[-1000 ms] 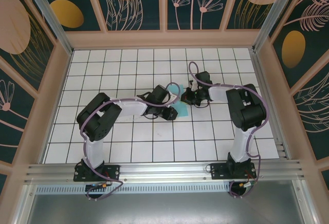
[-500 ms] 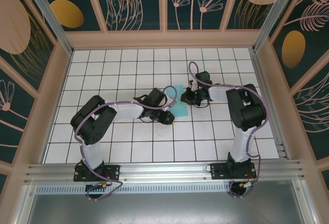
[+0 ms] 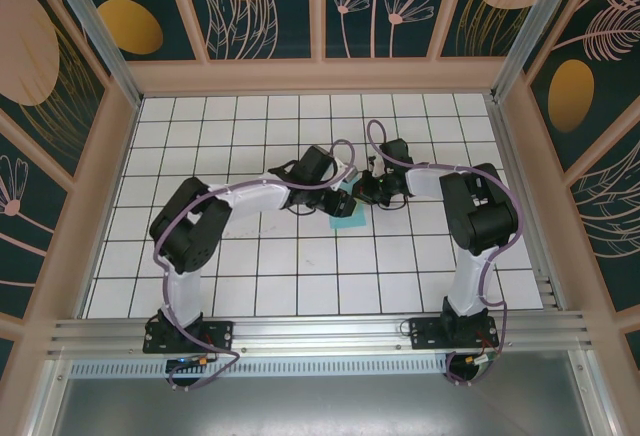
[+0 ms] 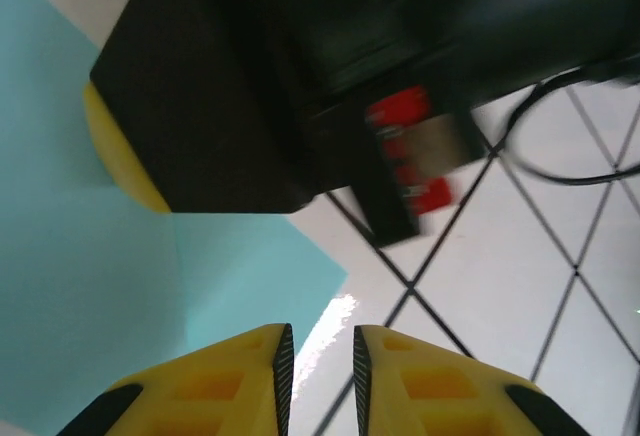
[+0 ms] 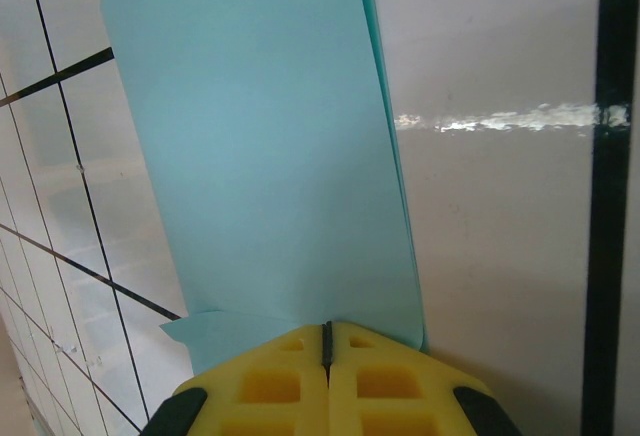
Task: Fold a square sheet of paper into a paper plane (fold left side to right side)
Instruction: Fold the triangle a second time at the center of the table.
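The square sheet of paper (image 3: 347, 219) is light turquoise and lies folded on the white grid table, mostly hidden under the two grippers in the top view. My right gripper (image 5: 326, 328) is shut, its yellow tips resting on the near end of the paper (image 5: 270, 156), whose layered right edge shows. One of its yellow fingertips (image 4: 112, 161) touches the paper (image 4: 100, 286) in the left wrist view. My left gripper (image 4: 318, 341) is open by a narrow gap, just over the paper's corner, with bare table between its fingers. In the top view it (image 3: 340, 199) faces the right gripper (image 3: 362, 194).
The white grid table (image 3: 250, 256) is walled by a wooden frame with patterned panels (image 3: 320, 66). An aluminium rail (image 3: 320, 331) runs along the near edge by the arm bases. A purple cable loops above the right wrist (image 3: 375, 141).
My left arm has risen and shifted a little toward the far side of the paper, baring the paper's near end. The right gripper has stayed in place on the paper.
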Controlling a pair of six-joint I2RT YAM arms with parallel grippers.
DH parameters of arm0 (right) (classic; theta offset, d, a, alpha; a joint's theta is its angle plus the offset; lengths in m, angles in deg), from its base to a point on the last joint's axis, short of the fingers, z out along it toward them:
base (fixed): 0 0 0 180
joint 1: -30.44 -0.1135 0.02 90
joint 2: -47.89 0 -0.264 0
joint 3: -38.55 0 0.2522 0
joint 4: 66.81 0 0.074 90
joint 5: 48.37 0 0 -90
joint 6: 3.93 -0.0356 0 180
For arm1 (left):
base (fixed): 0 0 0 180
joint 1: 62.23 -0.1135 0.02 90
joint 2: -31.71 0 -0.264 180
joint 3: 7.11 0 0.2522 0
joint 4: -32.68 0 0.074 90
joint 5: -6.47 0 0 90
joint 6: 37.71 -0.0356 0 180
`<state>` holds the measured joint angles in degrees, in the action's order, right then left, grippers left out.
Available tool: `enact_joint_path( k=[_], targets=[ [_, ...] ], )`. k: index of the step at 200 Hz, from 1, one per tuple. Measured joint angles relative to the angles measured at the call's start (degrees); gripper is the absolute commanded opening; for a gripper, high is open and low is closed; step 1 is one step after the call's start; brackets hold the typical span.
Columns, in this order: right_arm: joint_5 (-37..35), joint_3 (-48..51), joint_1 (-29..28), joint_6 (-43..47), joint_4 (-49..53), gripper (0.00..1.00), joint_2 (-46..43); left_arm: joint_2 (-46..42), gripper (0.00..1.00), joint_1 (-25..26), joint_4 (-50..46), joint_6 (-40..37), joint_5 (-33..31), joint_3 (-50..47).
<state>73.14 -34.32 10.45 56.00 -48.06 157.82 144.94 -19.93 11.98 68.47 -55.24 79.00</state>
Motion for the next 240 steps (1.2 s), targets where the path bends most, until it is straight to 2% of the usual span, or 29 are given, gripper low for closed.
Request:
enact_joint_path(
  k=[31, 65, 135, 173, 187, 209, 240],
  targets=[
    [0.00, 0.00, -0.04, 0.00, 0.00, 0.04, 0.00, 4.24, 0.26, 0.00, -0.83, 0.02, -0.39, 0.02],
    [0.00, 0.00, -0.04, 0.00, 0.02, 0.04, 0.00, 4.74, 0.26, 0.00, -0.04, 0.11, -0.87, -0.68],
    [0.02, 0.00, -0.04, 0.02, 0.00, 0.04, 0.00, -2.14, 0.26, -0.11, 8.41, 2.27, -1.11, -12.94],
    [0.07, 0.00, -0.04, 0.02, 0.00, 0.05, -0.04, -4.66, 0.29, -0.11, 8.98, 3.65, -0.90, -16.11],
    [0.04, 0.00, -0.09, 0.02, 0.00, 0.09, -0.13, -5.33, 0.31, -0.24, 7.50, 4.04, -0.70, -16.17],
    [-0.22, 0.00, -0.13, 0.44, 0.02, 0.21, -0.55, -6.97, 0.37, -1.09, 5.60, 4.74, 0.44, -16.11],
    [-1.09, 0.00, 0.13, 1.36, 0.07, 0.36, -4.46, -10.64, 0.45, -5.64, 5.29, 5.55, 2.62, -15.54]
  ],
)
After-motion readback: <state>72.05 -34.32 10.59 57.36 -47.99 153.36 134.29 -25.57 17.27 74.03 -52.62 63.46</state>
